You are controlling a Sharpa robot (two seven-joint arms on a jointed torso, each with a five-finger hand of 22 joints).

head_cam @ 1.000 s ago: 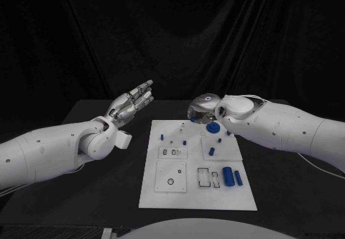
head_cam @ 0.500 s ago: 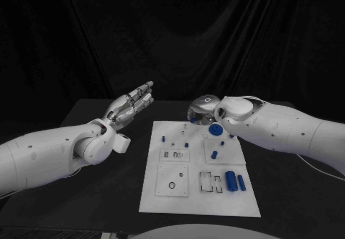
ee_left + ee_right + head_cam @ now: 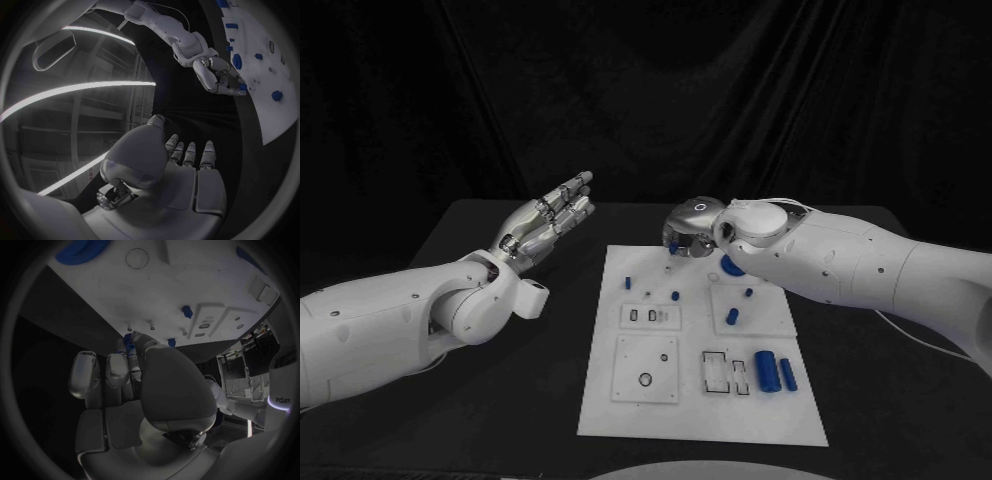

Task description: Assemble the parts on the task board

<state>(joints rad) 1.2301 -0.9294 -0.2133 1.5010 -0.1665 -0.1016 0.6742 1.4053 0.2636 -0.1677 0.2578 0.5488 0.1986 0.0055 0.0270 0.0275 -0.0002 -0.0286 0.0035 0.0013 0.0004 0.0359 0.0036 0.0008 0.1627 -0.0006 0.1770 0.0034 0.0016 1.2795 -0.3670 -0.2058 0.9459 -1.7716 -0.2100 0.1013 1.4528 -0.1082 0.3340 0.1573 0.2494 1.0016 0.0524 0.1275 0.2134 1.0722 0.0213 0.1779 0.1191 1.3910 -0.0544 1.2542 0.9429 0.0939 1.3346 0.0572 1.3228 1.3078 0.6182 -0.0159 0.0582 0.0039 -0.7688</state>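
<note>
The white task board (image 3: pixel 626 410) lies in the middle of the black table. My right hand (image 3: pixel 689 232) hangs over the board's far edge, thumb and fingers curled, and pinches a small blue part (image 3: pixel 128 343) just above the board (image 3: pixel 162 295). A blue gear (image 3: pixel 730 265) sits beside that hand, partly hidden by the arm. Two blue cylinders (image 3: pixel 764 365) lie at the board's near right. Small blue pegs (image 3: pixel 733 316) stand near the middle. My left hand (image 3: pixel 553 215) is raised left of the board, fingers straight and apart, holding nothing.
Bare black table surrounds the board on both sides. My right forearm (image 3: pixel 877 270) crosses above the board's far right corner. A black curtain hangs behind the table. Recessed slots (image 3: pixel 714 367) and a ring (image 3: pixel 645 379) mark the board's near half.
My right hand has dropped lower and shifted left over the board's far edge. My left hand has drifted slightly left. The whole view has shifted a little.
</note>
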